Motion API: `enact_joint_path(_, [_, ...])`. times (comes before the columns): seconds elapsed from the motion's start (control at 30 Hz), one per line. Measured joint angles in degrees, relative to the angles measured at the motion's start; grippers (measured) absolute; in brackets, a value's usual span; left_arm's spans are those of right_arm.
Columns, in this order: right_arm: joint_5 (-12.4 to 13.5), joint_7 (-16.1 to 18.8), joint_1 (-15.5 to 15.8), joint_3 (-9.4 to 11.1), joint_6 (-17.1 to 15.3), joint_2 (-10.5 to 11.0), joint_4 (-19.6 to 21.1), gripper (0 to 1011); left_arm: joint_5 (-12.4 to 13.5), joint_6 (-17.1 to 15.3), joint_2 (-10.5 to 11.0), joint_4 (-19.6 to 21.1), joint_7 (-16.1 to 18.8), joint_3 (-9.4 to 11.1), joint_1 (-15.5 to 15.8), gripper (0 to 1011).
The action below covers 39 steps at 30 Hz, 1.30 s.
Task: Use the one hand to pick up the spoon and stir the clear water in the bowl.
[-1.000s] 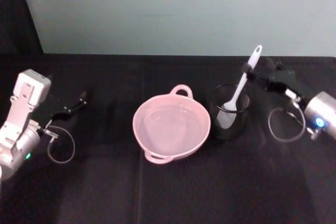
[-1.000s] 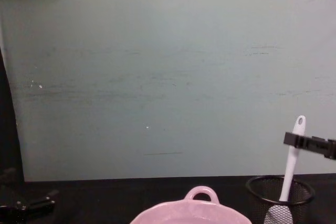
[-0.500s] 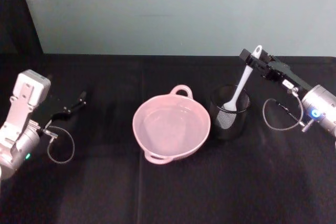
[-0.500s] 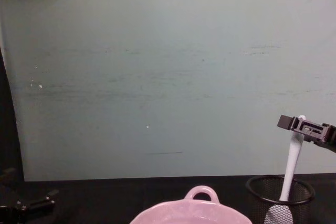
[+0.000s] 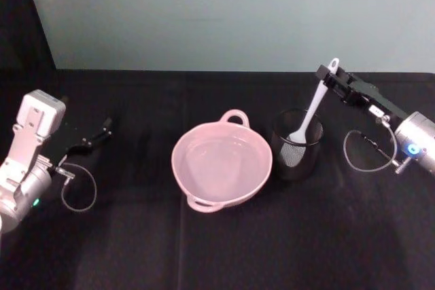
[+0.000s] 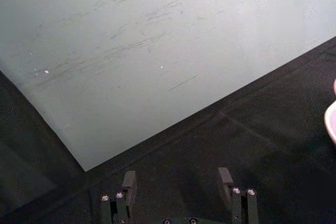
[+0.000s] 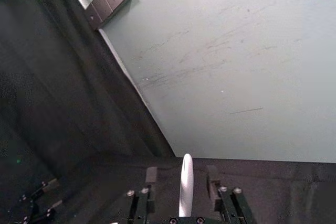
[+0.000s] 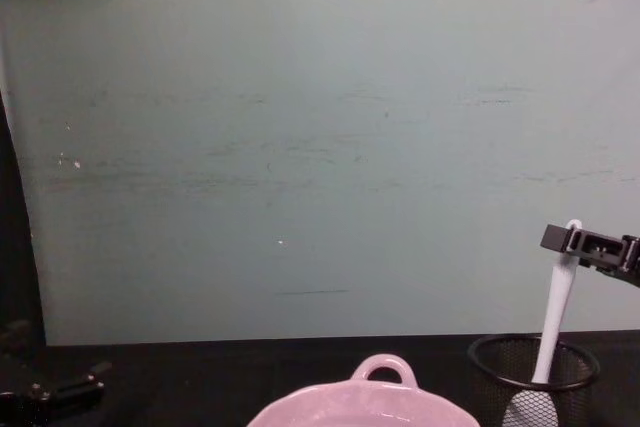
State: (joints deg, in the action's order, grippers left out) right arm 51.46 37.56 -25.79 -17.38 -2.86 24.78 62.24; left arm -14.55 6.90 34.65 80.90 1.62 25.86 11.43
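right pincer [image 7: 182, 172] risen up spoon [image 5: 307, 115] handle to its tip — fingers [image 7: 152, 174] parted, straddling it; left pincer [image 6: 177, 176] parked, open.

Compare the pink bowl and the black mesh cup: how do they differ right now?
The bowl is wide, shallow, glossy pink; the mesh cup is narrow, taller, black wire. The bowl holds clear water; the mesh cup holds the spoon, leaning with its handle up. Both stand upright on the black table.
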Motion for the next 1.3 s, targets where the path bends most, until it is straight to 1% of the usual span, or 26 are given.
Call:
enact_joint_path(0.03, [0.1, 0.1, -0.1, -0.1, 0.0, 0.0, -0.1, 595, 0.0, 0.0, 0.0, 0.0, 0.0, 0.0, 0.0, 1011])
enact_joint_path(0.07, [0.2, 0.4, -0.5, -0.3, 0.0, 0.0, -0.5, 538, 0.0, 0.0, 0.0, 0.0, 0.0, 0.0, 0.0, 1011])
enact_joint_path(0.13, [0.4, 0.7, -0.8, -0.5, 0.0, 0.0, -0.7, 489, 0.0, 0.0, 0.0, 0.0, 0.0, 0.0, 0.0, 1011])
enact_joint_path(0.17, [0.5, 0.9, -1.0, -0.7, 0.0, 0.0, -0.9, 429, 0.0, 0.0, 0.0, 0.0, 0.0, 0.0, 0.0, 1011])
enact_joint_path(0.23, [0.6, 1.1, -1.1, -0.8, 0.0, -0.1, -1.0, 392, 0.0, 0.0, 0.0, 0.0, 0.0, 0.0, 0.0, 1011])
enact_joint_path(0.27, [0.7, 1.1, -1.3, -0.9, 0.0, -0.1, -1.0, 332, 0.0, 0.0, 0.0, 0.0, 0.0, 0.0, 0.0, 1011])
enact_joint_path(0.37, [0.8, 1.1, -1.3, -1.1, 0.1, 0.0, -0.8, 274, 0.0, 0.0, 0.0, 0.0, 0.0, 0.0, 0.0, 1011])
enact_joint_path(0.4, [0.9, 1.1, -1.3, -1.2, 0.1, 0.1, -0.4, 207, 0.0, 0.0, 0.0, 0.0, 0.0, 0.0, 0.0, 1011])
enact_joint_path(0.53, [0.9, 0.9, -1.1, -1.4, 0.3, 0.6, 0.4, 114, 0.0, 0.0, 0.0, 0.0, 0.0, 0.0, 0.0, 1011])
enact_joint_path(0.67, [0.6, 0.3, -0.7, -1.6, 0.6, 1.3, 1.8, 110, 0.0, 0.0, 0.0, 0.0, 0.0, 0.0, 0.0, 1011])
enact_joint_path(0.9, [-2.3, -1.1, 0.0, -2.5, 1.6, 3.8, 7.2, 110, 0.0, 0.0, 0.0, 0.0, 0.0, 0.0, 0.0, 1011])
enact_joint_path(0.93, [-3.3, -1.3, 0.0, -2.8, 1.7, 4.7, 8.9, 110, 0.0, 0.0, 0.0, 0.0, 0.0, 0.0, 0.0, 1011])
enact_joint_path(1.0, [-4.2, -1.4, 0.0, -3.1, 1.7, 5.5, 10.5, 110, 0.0, 0.0, 0.0, 0.0, 0.0, 0.0, 0.0, 1011])
enact_joint_path(1.03, [-4.9, -1.4, -0.1, -3.3, 1.6, 6.3, 12.3, 110, 0.0, 0.0, 0.0, 0.0, 0.0, 0.0, 0.0, 1011])
enact_joint_path(1.1, [-5.5, -1.4, -0.3, -3.4, 1.3, 7.2, 14.0, 110, 0.0, 0.0, 0.0, 0.0, 0.0, 0.0, 0.0, 1011])
enact_joint_path(1.13, [-5.9, -1.4, -0.5, -3.6, 0.9, 7.9, 15.7, 110, 0.0, 0.0, 0.0, 0.0, 0.0, 0.0, 0.0, 1011])
enact_joint_path(1.3, [-6.9, -1.5, -1.4, -3.9, -0.5, 10.0, 20.4, 110, 0.0, 0.0, 0.0, 0.0, 0.0, 0.0, 0.0, 1011])
